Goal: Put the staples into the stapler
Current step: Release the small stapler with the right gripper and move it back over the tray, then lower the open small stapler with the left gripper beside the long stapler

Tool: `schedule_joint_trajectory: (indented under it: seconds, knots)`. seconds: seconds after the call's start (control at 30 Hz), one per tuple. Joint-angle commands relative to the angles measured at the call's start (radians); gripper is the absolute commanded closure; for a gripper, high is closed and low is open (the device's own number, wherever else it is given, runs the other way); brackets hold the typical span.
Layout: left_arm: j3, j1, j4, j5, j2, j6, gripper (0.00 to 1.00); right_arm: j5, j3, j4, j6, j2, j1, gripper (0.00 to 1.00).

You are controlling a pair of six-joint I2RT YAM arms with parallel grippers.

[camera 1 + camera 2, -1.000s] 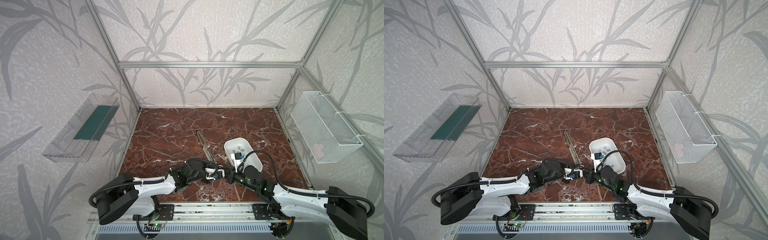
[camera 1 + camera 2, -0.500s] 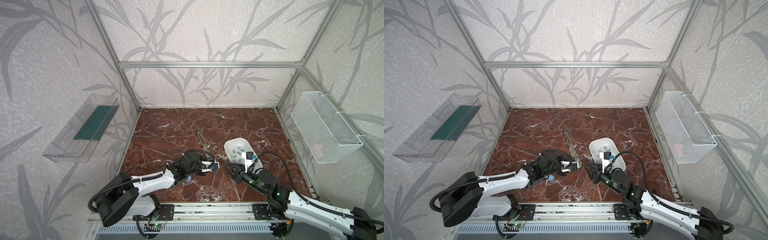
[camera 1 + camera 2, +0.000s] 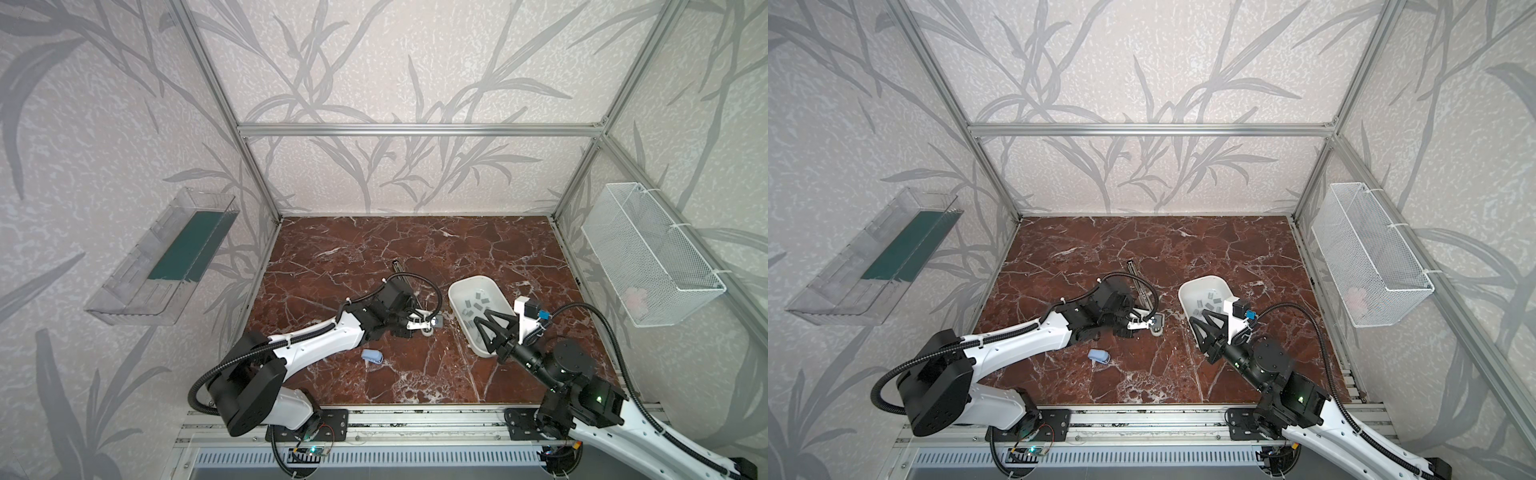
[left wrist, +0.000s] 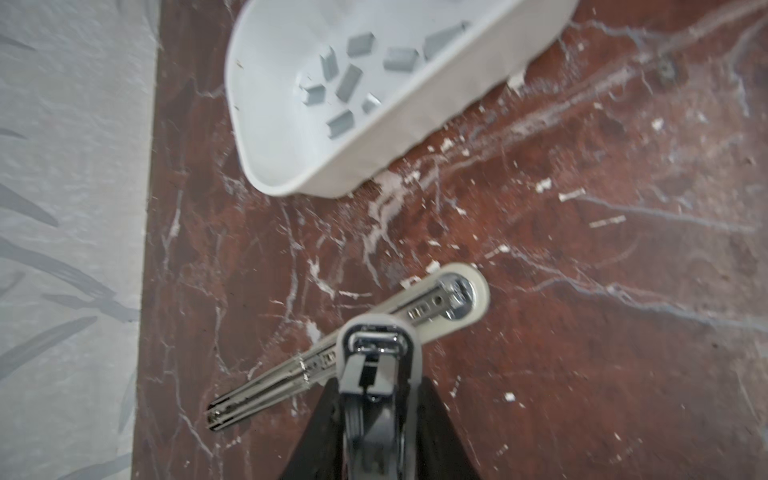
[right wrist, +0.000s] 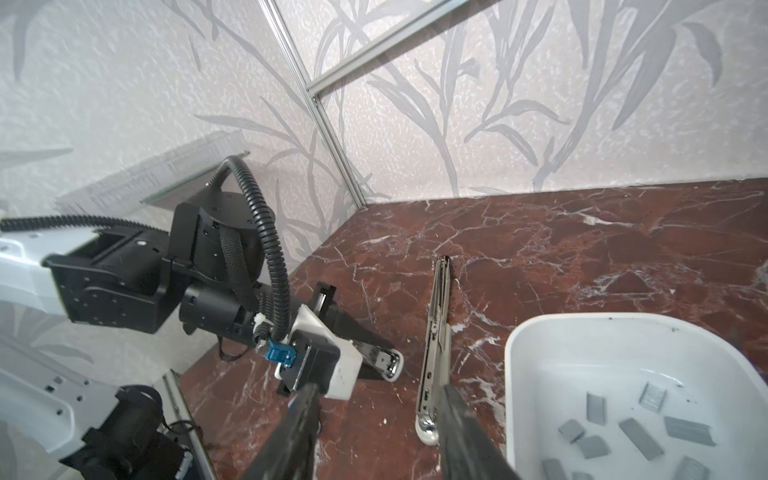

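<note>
My left gripper point(image 4: 376, 386) is shut on a small white-grey stapler point(image 4: 376, 338) with a chrome nose, held low over the table point(image 3: 415, 321). A long metal rail point(image 4: 291, 376) with a rounded white end lies flat just under the stapler; I cannot tell whether the two are joined. The staples point(image 5: 636, 432) are several short grey strips lying loose in a white tray point(image 5: 515, 374). They also show in both top views, the staples point(image 3: 478, 301) and staples point(image 3: 1210, 301). My right gripper point(image 5: 379, 388) is open and empty, hovering over the tray's near end point(image 3: 484, 318).
A small blue object point(image 3: 372, 356) lies on the marble floor near the left arm. A clear shelf point(image 3: 166, 266) hangs on the left wall and a white wire basket point(image 3: 648, 257) on the right wall. White flecks litter the floor beside the tray.
The right gripper pulled back to the right from the left gripper and opened over the tray. The left gripper carried the stapler a short way to the rail. The blue object now lies uncovered.
</note>
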Motion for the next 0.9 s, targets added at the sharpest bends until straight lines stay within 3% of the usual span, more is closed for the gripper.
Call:
schedule_joint_trajectory:
  seconds: [0.0, 0.2, 0.57, 0.7, 0.87]
  knots:
    - [-0.023, 0.020, -0.073, 0.046, -0.003, 0.052, 0.97, -0.013, -0.015, -0.062, -0.070, -0.009, -0.010, 0.48]
    - [0.002, 0.038, -0.062, 0.062, 0.101, 0.117, 0.99, -0.017, -0.017, -0.083, -0.088, 0.003, -0.076, 0.41]
    - [0.056, 0.068, -0.063, 0.092, 0.224, 0.227, 0.98, -0.197, -0.036, -0.091, -0.040, -0.019, -0.274, 0.36]
    - [0.074, 0.072, -0.044, 0.086, 0.255, 0.248, 0.90, -0.231, -0.042, -0.079, -0.031, -0.016, -0.300, 0.36]
    - [0.083, 0.084, -0.036, 0.080, 0.255, 0.254, 0.69, -0.256, -0.042, -0.071, -0.023, -0.019, -0.307, 0.36]
